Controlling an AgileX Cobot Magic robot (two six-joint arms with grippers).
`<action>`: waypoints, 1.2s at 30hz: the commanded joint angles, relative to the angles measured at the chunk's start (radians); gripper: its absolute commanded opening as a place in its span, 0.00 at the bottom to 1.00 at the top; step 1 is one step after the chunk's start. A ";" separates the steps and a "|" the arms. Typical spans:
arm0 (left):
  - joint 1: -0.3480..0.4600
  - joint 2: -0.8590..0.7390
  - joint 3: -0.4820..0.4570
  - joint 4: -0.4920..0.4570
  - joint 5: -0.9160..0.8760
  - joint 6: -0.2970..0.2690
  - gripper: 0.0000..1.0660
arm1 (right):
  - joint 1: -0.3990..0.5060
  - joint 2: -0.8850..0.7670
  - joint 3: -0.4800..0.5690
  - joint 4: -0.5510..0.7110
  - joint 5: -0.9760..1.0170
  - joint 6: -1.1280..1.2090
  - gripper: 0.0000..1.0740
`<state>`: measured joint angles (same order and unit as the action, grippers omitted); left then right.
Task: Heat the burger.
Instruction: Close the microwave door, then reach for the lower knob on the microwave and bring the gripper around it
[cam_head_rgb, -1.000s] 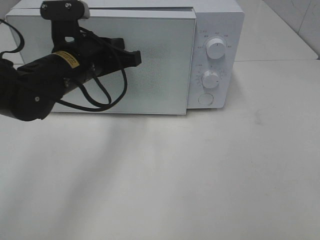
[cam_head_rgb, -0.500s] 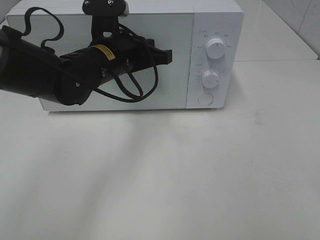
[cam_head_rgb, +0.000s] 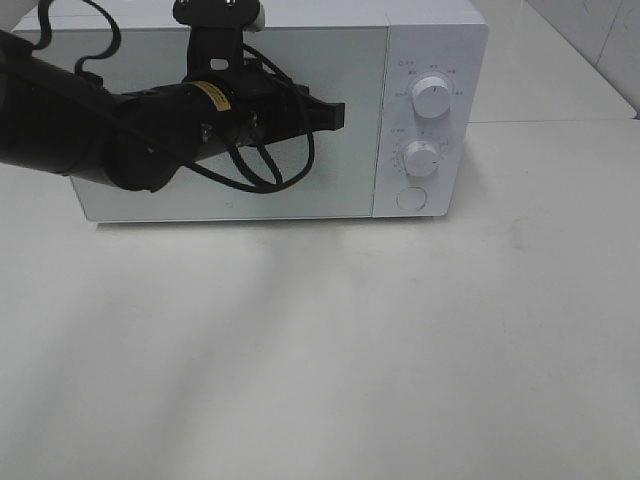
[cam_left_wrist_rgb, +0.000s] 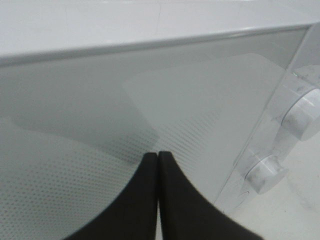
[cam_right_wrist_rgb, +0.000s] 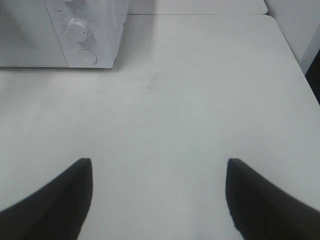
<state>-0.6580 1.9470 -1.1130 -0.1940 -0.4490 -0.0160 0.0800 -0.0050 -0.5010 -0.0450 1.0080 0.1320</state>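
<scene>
A white tabletop (cam_head_rgb: 400, 350) fills the near ground, with a white microwave (cam_head_rgb: 430, 40) standing at its far side.

The burger shows in no view. It is nowhere on the visible table, so I judge it is inside the microwave, but the dotted, frosted door (cam_head_rgb: 345, 175) hides the cavity and this cannot be confirmed. The door lies flush with the body, so loading and closing look done.

The left gripper (cam_head_rgb: 335, 113), its jaws pressed together and holding nothing, points at the door's right part. Whether its tips touch the glass I cannot tell.

What is left, by my reading, is the heating itself: the upper knob (cam_head_rgb: 431, 97), the lower knob (cam_head_rgb: 421, 158) and the round button (cam_head_rgb: 411, 198) to the right of the door. The dial markings are too small to read.

The right gripper (cam_right_wrist_rgb: 159, 167) hangs over the near table with its jaws spread wide and nothing between them. It is out of the high view.
</scene>
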 joint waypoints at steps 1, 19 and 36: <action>0.003 -0.046 -0.018 -0.038 0.089 0.003 0.00 | -0.003 -0.026 0.003 -0.001 -0.013 -0.011 0.68; -0.024 -0.205 -0.018 -0.040 0.921 -0.004 0.94 | -0.003 -0.026 0.003 -0.001 -0.013 -0.011 0.68; 0.042 -0.332 -0.018 -0.014 1.347 -0.007 0.94 | -0.003 -0.026 0.003 -0.001 -0.013 -0.011 0.68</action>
<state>-0.6180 1.6230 -1.1250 -0.2110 0.8790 -0.0190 0.0800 -0.0050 -0.5000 -0.0450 1.0080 0.1320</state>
